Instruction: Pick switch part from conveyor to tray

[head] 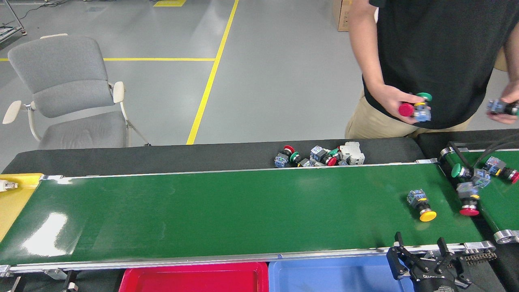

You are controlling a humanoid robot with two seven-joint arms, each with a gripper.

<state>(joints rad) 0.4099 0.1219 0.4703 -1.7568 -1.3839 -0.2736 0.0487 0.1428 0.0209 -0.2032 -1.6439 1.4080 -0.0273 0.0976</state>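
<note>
We are hovering our right gripper (423, 253), fingers spread and empty, over the near rail, while the yellow-capped switch part (421, 205) is lying on the conveyor (227, 207) just beyond; it is probably drifting, so we are risking a mistimed grab.

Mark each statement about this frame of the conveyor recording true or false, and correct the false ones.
1. A yellow-capped switch lies on the conveyor. True.
2. The right gripper holds that switch. False: it is open, near the front rail, apart from the switch.
3. The red tray sits left of the blue tray. True.
4. The blue tray holds a switch. False: none shows in its visible part.
5. The person's hand holds switch parts. True.
</note>
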